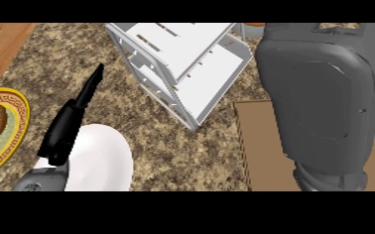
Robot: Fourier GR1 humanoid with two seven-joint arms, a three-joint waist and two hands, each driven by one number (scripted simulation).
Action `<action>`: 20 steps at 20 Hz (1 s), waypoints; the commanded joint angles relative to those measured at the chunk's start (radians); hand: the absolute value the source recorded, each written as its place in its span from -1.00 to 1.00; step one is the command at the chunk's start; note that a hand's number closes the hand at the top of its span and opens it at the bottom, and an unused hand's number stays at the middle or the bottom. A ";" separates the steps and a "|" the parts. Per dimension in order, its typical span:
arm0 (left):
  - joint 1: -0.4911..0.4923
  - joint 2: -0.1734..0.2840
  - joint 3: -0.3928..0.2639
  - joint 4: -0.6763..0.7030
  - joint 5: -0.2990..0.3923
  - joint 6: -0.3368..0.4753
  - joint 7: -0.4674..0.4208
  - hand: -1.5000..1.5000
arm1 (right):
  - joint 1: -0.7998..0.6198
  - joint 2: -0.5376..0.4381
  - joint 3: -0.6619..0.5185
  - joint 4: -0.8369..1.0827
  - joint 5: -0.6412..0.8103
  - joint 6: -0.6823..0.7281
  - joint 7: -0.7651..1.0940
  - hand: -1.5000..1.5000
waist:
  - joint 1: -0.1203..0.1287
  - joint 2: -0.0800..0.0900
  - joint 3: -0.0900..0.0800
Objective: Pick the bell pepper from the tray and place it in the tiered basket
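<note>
Counter (pixel 212 148): speckled brown-tan granite pattern. Tiered basket (pixel 187 59) at 12 o'clock: white. Tray (pixel 262 144) at 4 o'clock: plain brown. Plate (pixel 13 124) at 9 o'clock: yellow rim, dark key-pattern band. Left hand (pixel 73 119): black. Right forearm (pixel 322 94): grey.

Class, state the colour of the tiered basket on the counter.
White, seen in the head view: the tiered basket.

a white slatted tiered basket (pixel 192 62) stands tilted on the speckled brown stone tabletop (pixel 183 148). the left hand (pixel 73 116) rests at lower left, fingers straight. a grey forearm (pixel 322 99) covers the flat brown wooden tray (pixel 258 144) at right.
</note>
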 commanded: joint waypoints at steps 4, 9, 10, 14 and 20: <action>0.018 0.000 -0.004 0.023 -0.010 0.000 -0.043 0.00 | -0.097 0.008 -0.069 0.365 0.000 -0.237 -0.024 1.00 | -0.001 0.006 0.001; -0.032 -0.021 -0.018 0.006 -0.019 0.004 0.009 0.00 | -0.066 0.008 -0.038 0.514 -0.063 -0.552 -0.083 1.00 | 0.020 0.014 0.001; -0.057 0.002 0.004 0.022 0.019 -0.036 0.006 0.00 | -0.087 0.008 -0.041 0.559 -0.097 -0.591 -0.109 -1.00 | 0.028 0.017 0.001; -0.059 -0.002 0.009 0.013 0.015 -0.027 0.012 0.00 | -0.107 0.008 -0.045 0.690 -0.200 -0.716 -0.265 -1.00 | 0.028 0.014 0.001; -0.068 -0.033 -0.022 0.031 -0.018 -0.002 0.013 0.00 | -0.154 0.008 -0.058 0.718 -0.278 -0.981 -0.407 -1.00 | 0.027 0.013 0.001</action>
